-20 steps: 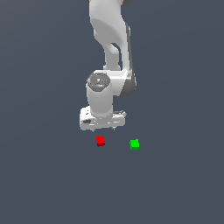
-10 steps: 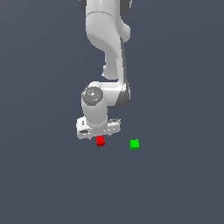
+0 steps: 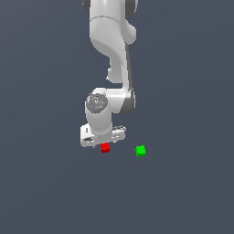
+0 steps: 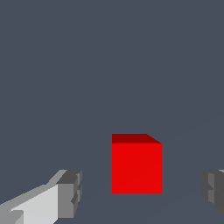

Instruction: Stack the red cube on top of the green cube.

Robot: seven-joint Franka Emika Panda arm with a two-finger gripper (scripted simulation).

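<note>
None of the stack: we see both cubes apart on the desk [image 3: 183, 192], so the task is at its start.
Red cube: the red cube [image 3: 105, 147] sits flat on the desk, directly under the claw, and we judge it not yet lifted.
Green cube: the green cube [image 3: 140, 150] rests on the desk, near the red cube toward the exterior view's right, with a clear gap between them; nothing lies on top of it.
Claw: the claw [image 4: 140, 192] is released, its jaws spread wide with one finger on each side of the red cube [image 4: 137, 164] and visible space between each finger and the cube's faces.
Fingers: the fingers [image 4: 70, 192] reach about level with the lower half of the red cube in the wrist view, not touching it.
Arm: the arm [image 3: 109, 41] comes down from above and its hand hides the claw tips in the exterior view.
Done: we judge the approach and alignment over the red cube to be the only part achieved.
Left: closing on the red cube, lifting it, carrying it over the green cube, lowering it squarely on top and letting go.
Watch: the red cube sits nearer one finger than the other, so we expect it may slide a little as the jaws close.
</note>
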